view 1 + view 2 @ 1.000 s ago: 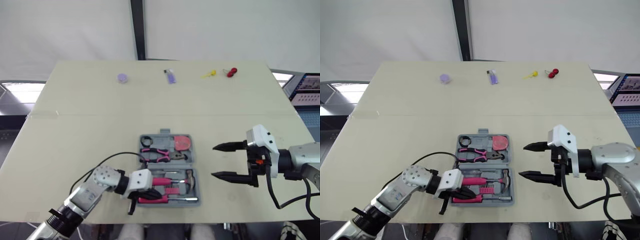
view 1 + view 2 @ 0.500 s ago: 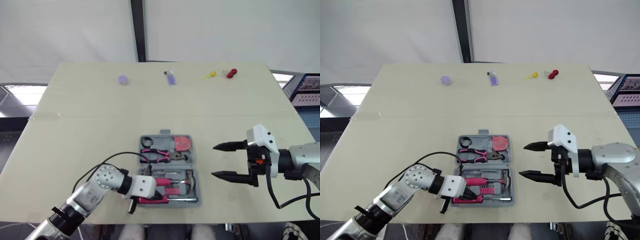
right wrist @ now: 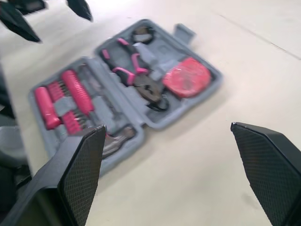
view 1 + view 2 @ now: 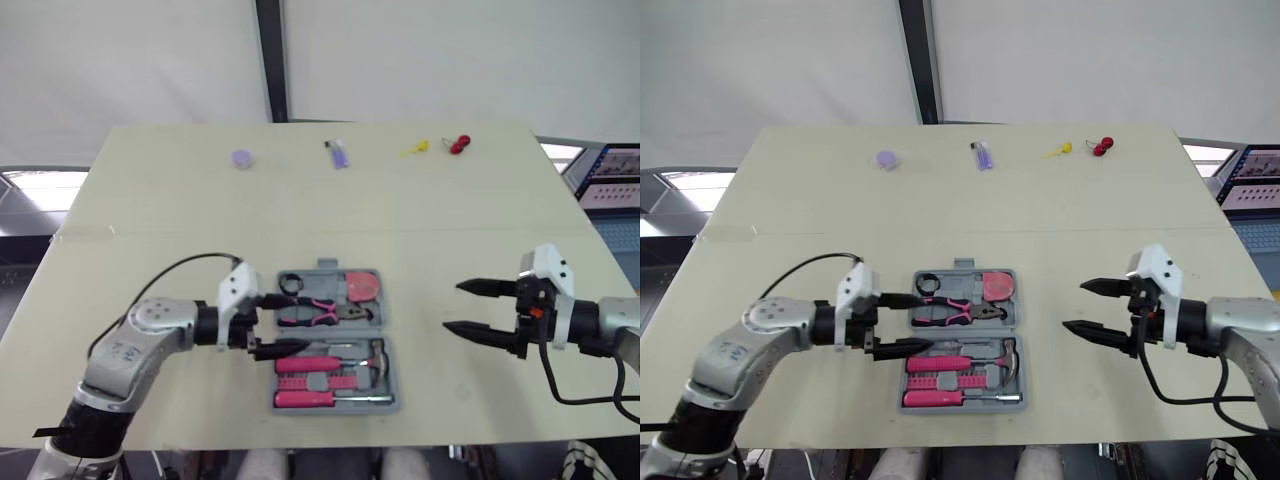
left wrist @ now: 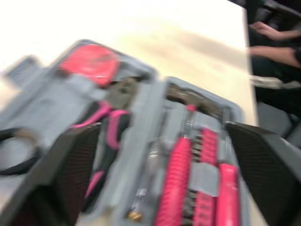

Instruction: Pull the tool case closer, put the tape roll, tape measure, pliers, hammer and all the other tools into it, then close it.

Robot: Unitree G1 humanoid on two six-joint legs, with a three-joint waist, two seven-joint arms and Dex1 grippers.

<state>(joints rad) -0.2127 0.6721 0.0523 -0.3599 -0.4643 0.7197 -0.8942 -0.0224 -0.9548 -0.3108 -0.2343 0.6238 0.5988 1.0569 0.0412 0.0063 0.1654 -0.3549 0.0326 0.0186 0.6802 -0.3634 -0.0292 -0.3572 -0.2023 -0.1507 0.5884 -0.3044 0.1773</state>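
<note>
The grey tool case (image 4: 384,318) lies open near the table's front edge, both halves flat. Its far half holds a black tape roll (image 4: 291,284), a red tape measure (image 4: 363,286) and pink-handled pliers (image 4: 318,311). The near half holds a hammer (image 4: 340,358), pink bits and a pink screwdriver (image 4: 310,398). My left gripper (image 4: 285,322) is open at the case's left edge, one finger over each half. My right gripper (image 4: 455,306) is open, a short way right of the case and pointing at it. The left wrist view looks across the case (image 5: 155,108) between its spread fingers (image 5: 70,165).
Along the table's far edge lie a purple disc (image 4: 241,158), a purple oblong item (image 4: 338,154), a yellow item (image 4: 416,149) and a red item (image 4: 459,144). A screen (image 4: 610,170) stands off the table's right side. Bare tabletop (image 4: 320,225) surrounds the case.
My left gripper swung from the case's front-left corner up to its left edge and opened. My right gripper drew back a little to the right, still open.
</note>
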